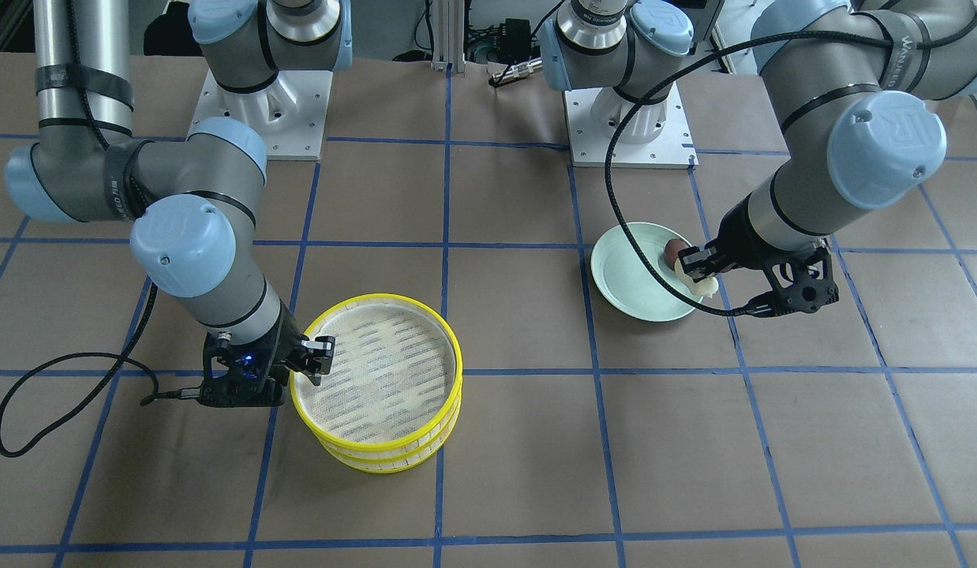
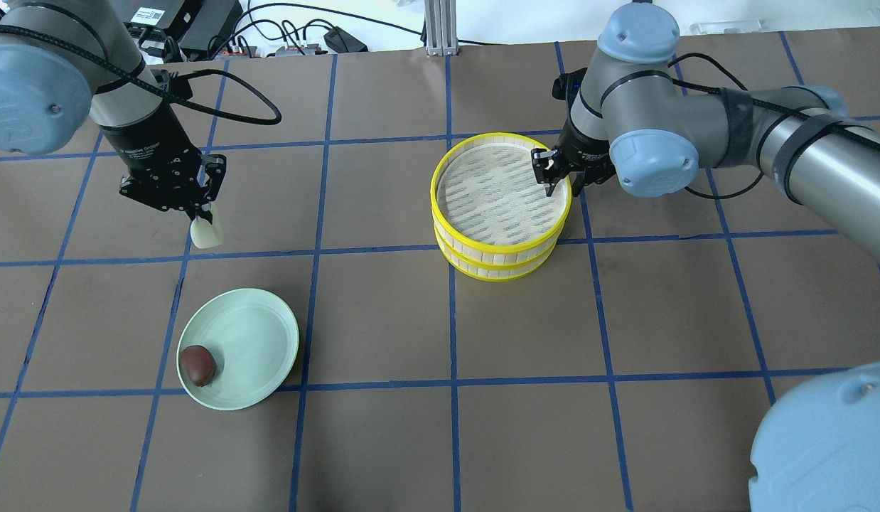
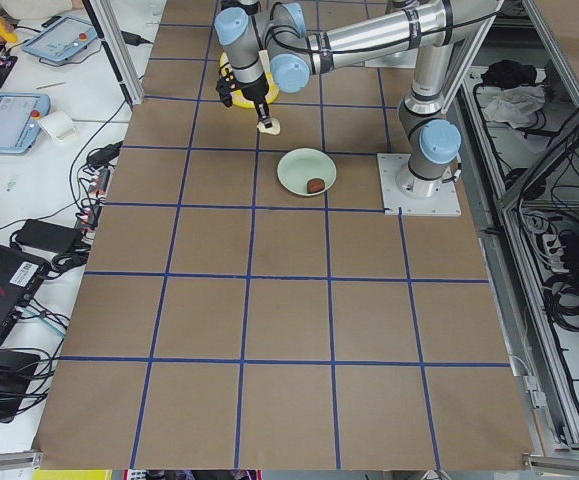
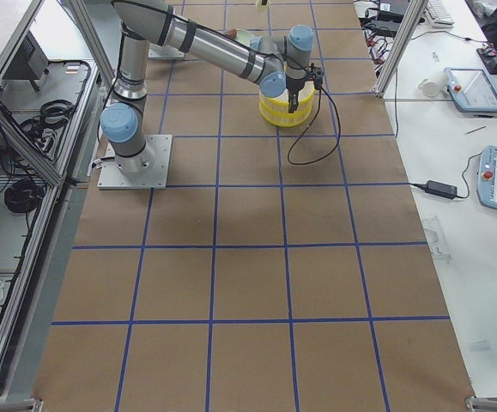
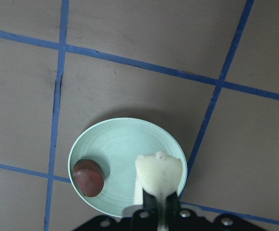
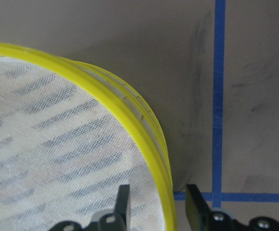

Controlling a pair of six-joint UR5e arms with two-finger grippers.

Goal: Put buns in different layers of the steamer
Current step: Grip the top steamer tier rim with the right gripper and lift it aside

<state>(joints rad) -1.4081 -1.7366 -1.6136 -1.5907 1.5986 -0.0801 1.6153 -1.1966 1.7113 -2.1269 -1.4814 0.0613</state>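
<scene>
My left gripper [image 2: 202, 213] is shut on the cream-white bun [image 2: 205, 232] and holds it in the air over the edge of the pale green plate [image 2: 262, 320]. In the left wrist view the bun [image 5: 158, 172] hangs between the fingers. The dark brown bun [image 2: 198, 364] lies on the plate. The two yellow-rimmed steamer trays [image 2: 502, 146] stand stacked and empty. My right gripper [image 2: 551, 174] is open at the top tray's rim [image 6: 144, 125]; one finger [image 6: 124, 197] is inside the rim and the other outside.
The table is brown paper with a grid of blue tape. The left arm's black cable [image 1: 638, 237] loops over the plate. The two arm bases [image 1: 260, 110] stand at the robot's edge of the table. About one grid square lies between the plate and the steamer.
</scene>
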